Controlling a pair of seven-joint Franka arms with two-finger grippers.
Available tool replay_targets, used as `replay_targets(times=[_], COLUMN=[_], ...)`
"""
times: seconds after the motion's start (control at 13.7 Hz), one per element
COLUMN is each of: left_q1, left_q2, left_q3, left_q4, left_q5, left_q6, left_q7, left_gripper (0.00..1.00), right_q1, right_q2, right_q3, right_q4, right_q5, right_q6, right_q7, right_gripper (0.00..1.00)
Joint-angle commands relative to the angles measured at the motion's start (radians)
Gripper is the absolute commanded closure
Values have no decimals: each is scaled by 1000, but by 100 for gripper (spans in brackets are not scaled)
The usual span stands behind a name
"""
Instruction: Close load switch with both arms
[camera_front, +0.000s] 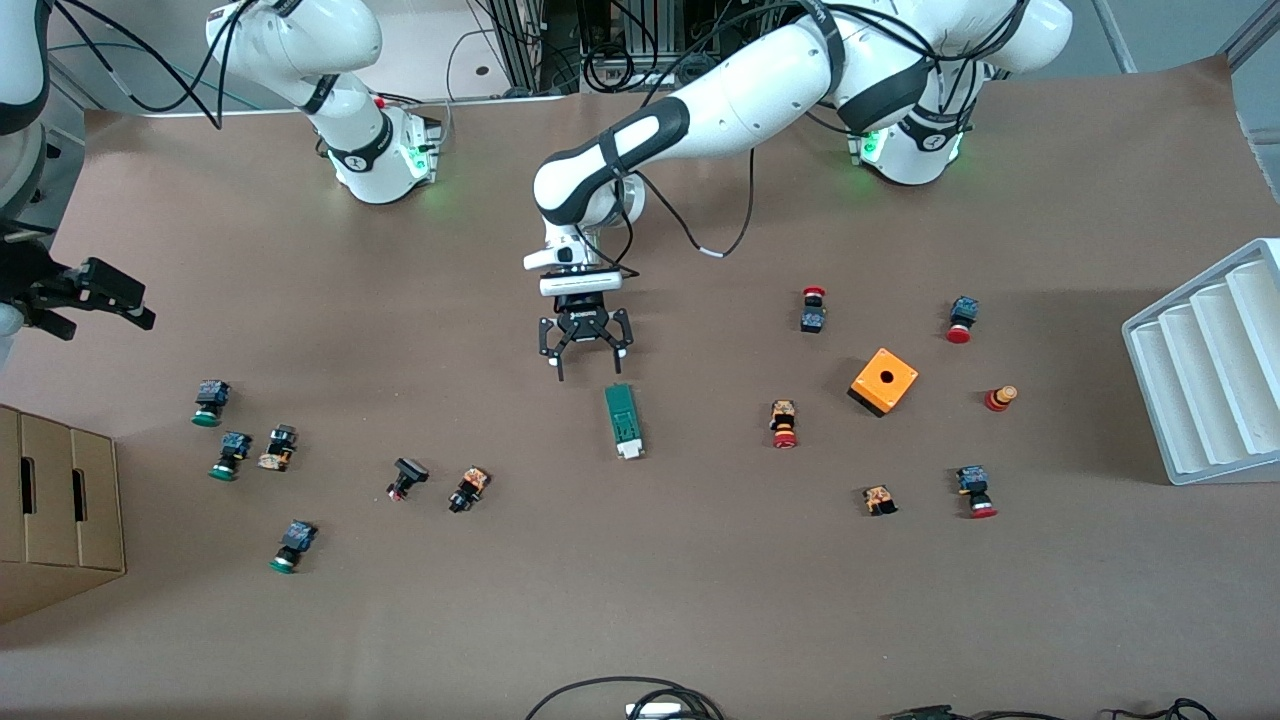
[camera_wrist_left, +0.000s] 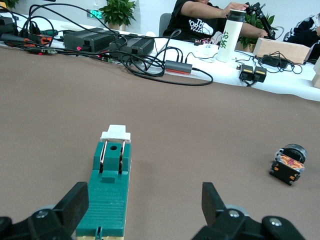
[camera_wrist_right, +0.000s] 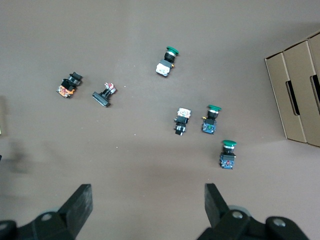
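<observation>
The load switch (camera_front: 623, 420) lies flat at mid-table, a narrow dark-green block with its white tab end toward the front camera. My left gripper (camera_front: 588, 360) is open and empty, low over the table by the switch's green end. In the left wrist view the switch (camera_wrist_left: 111, 190) lies close to one finger (camera_wrist_left: 75, 205), not centred in the open gripper (camera_wrist_left: 145, 207). My right gripper (camera_front: 105, 298) is open and empty, held high over the right arm's end of the table. It shows in the right wrist view (camera_wrist_right: 147, 205) above several push buttons.
Several push buttons (camera_front: 232, 455) lie toward the right arm's end, others (camera_front: 784, 423) toward the left arm's end around an orange box (camera_front: 884, 380). A cardboard box (camera_front: 55, 510) and a white ribbed tray (camera_front: 1210, 370) stand at the table's two ends.
</observation>
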Motion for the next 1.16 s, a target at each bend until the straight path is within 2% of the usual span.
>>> replay_targets(times=[0.0,0.22,0.51,1.09], left_q1=[-12,-12,-10,0], left_q2=[-29,-75,-129,-282], left_q3=[11,11,11,16], left_q4=[2,0,0,0], left_q5=[-31,-123,-185,-451], left_q6=[11,29,66,94], left_q7=[16,105,163,485], left_gripper=[0,0,0,0], right_q1=[16,16,19,33], right_q2=[-24,-24,-24,-22], right_q3=[-12,-12,-12,2], right_q4=[-18,-18,-18,-9], right_q5=[-24,-22,-22,-16], right_q6=[28,32,30,19], right_q7=[-10,-12,-12,-12], right_gripper=[0,0,0,0])
